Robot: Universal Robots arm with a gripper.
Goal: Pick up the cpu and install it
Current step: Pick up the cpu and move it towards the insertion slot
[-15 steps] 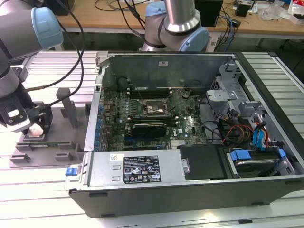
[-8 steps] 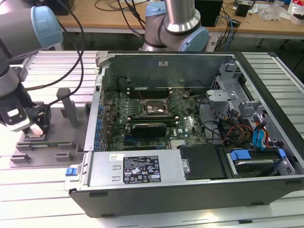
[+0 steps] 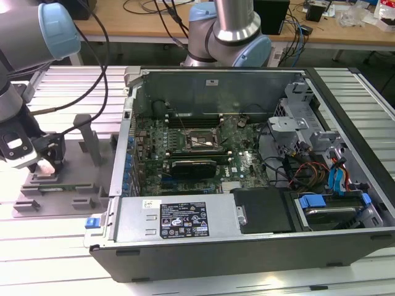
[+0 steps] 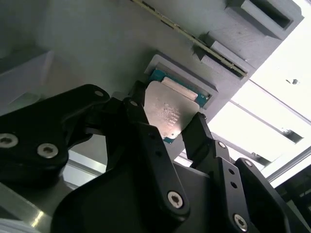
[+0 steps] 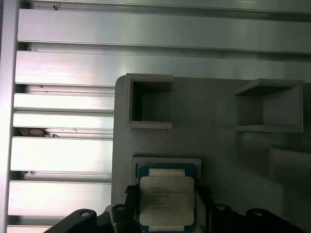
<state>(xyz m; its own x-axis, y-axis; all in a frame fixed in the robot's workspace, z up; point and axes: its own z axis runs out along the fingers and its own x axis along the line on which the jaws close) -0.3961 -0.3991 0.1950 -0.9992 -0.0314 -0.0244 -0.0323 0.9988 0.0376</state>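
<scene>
Nearest the camera in the exterior view lies the open computer case (image 3: 247, 246), on its side on a slatted aluminium table (image 3: 49, 246).

At the exterior view's left, apart from the case, a grey fixture plate (image 3: 62, 191) rests on the same table. The gripper (image 3: 48, 161) is down on this plate, carried by the arm (image 3: 37, 31) that enters from the far left.

In both wrist views the cpu (image 5: 166, 204) (image 4: 167, 109) sits silver top upward in a shallow square recess of the fixture plate (image 5: 218, 145), with its green board edge showing around the lid. The gripper (image 5: 166, 193) (image 4: 168, 112) straddles it. The black fingers (image 4: 146, 131) stand against two opposite edges of the cpu, so the jaws are drawn in and pinching it. The chip appears not yet raised out of its recess.

Further in, inside the case, the dark socket frame (image 3: 203, 142) sits on the green motherboard, with a long black card (image 3: 194, 166) just on its near side.

Beyond the case's far wall stands a second arm base (image 3: 228, 37). A wooden desk (image 3: 123, 28) with trailing cables lies behind it.
</scene>
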